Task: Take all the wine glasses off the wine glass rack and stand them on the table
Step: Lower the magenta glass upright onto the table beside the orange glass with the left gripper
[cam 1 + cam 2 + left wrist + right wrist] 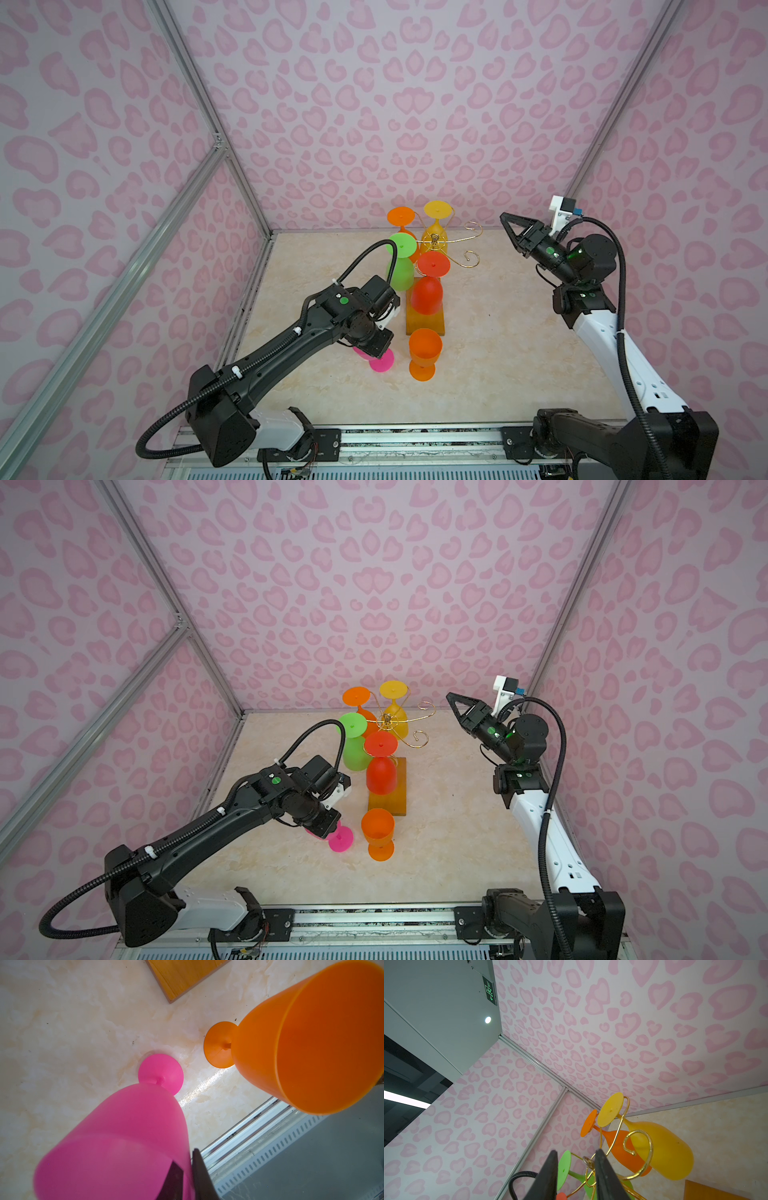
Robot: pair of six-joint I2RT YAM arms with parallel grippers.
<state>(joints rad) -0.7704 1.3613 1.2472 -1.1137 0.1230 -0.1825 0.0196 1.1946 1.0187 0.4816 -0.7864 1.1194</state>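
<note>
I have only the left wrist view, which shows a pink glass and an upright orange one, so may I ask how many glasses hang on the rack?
Observer: Four hang upside down on the wine glass rack: an orange glass, a yellow glass, a green glass and a red glass.
Operator: Thank you. Is the other arm holding one of them?
Observer: No, the right gripper is open and empty, raised off to the right of the rack.

The only sign is a green emergency-exit sign [490,991] in the right wrist view. It sits on the grey panel [446,1012] just beside a round white lamp [488,1019]. It shows a running figure and an arrow; its small lettering is illegible.
</note>
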